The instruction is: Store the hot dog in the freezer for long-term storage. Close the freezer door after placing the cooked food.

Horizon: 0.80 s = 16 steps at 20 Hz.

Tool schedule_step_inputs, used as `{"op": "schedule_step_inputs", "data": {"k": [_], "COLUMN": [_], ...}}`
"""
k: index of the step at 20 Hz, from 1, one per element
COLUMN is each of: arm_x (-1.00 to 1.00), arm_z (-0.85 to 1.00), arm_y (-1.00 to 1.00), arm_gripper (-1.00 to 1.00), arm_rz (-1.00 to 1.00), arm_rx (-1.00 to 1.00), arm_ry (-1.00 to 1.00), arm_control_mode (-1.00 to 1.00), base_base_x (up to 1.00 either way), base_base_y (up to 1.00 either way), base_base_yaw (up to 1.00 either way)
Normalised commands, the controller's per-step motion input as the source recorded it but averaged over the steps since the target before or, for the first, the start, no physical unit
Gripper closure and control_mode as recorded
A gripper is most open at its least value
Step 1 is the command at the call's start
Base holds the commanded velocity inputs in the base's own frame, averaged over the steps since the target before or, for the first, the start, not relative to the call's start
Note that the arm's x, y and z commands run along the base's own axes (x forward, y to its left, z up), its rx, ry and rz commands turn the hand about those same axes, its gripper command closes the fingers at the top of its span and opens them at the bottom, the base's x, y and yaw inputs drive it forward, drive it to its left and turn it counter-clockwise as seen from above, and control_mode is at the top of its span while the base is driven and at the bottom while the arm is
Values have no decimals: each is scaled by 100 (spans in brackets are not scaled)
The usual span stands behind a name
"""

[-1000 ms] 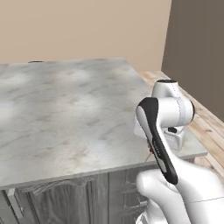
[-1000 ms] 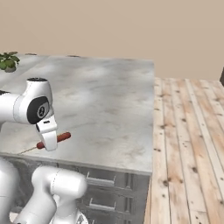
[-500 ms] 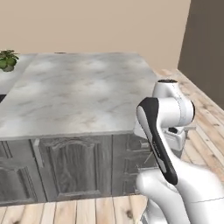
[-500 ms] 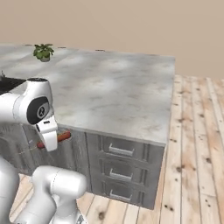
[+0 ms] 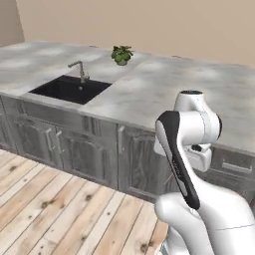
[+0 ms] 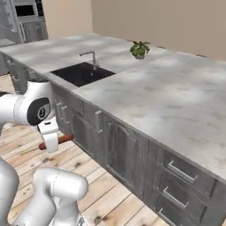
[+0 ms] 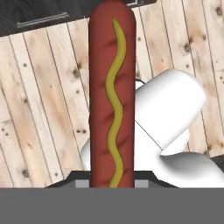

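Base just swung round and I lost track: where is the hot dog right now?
The hot dog is clamped in the gripper, low at the left of the right base view, above the wooden floor in front of the grey cabinets below the sink.

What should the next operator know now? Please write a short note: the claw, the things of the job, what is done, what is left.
Claw: shut on the hot dog, held beside the robot, above the wooden floor.
Surroundings: the base faces a grey counter with a sink and a small plant.
Done: the hot dog is picked up.
Left: reach the freezer, place the hot dog inside, close the freezer door.
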Motion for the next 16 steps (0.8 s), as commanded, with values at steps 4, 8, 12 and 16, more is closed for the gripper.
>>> {"op": "schedule_step_inputs", "data": {"k": [4, 8, 12, 16], "arm_x": [0, 0, 0, 0], "arm_z": [0, 0, 0, 0], "arm_y": [0, 0, 0, 0], "arm_gripper": [100, 100, 100, 100], "arm_rz": [0, 0, 0, 0], "arm_rx": [0, 0, 0, 0], "arm_ry": [0, 0, 0, 0], "arm_control_mode": [100, 100, 100, 100], "base_base_x": [-9, -4, 17, 70], "base_base_y": [-24, -34, -21, -60], "base_base_yaw": [98, 98, 66, 40]}}
